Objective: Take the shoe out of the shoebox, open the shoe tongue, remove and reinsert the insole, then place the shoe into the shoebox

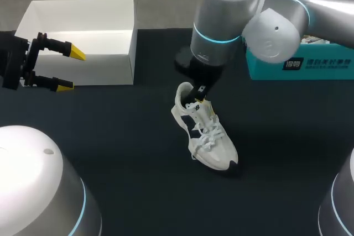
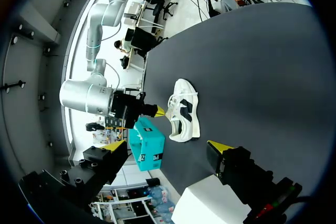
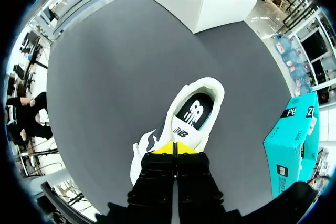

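The shoe (image 1: 206, 136) is off-white with white laces, black side patches and a black insole bearing a white logo. At ten o'clock from it, the shoebox (image 1: 105, 69) is plain white. At two o'clock, a teal box (image 1: 310, 64) carries a black-and-white label. The surface (image 1: 121, 153) is dark charcoal. The left hand (image 1: 72, 70) and right hand (image 3: 174, 148) are black, tipped bright yellow.

Shoe (image 1: 206, 136) on table (image 1: 121, 153); shoebox (image 1: 105, 69) behind left; carton (image 1: 310, 67) behind right.

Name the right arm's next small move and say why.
Probably let go of the tongue. The right gripper looks pinched shut on its top edge, the shoe is out of the shoebox, and the insole sits inside, waiting to be pulled.
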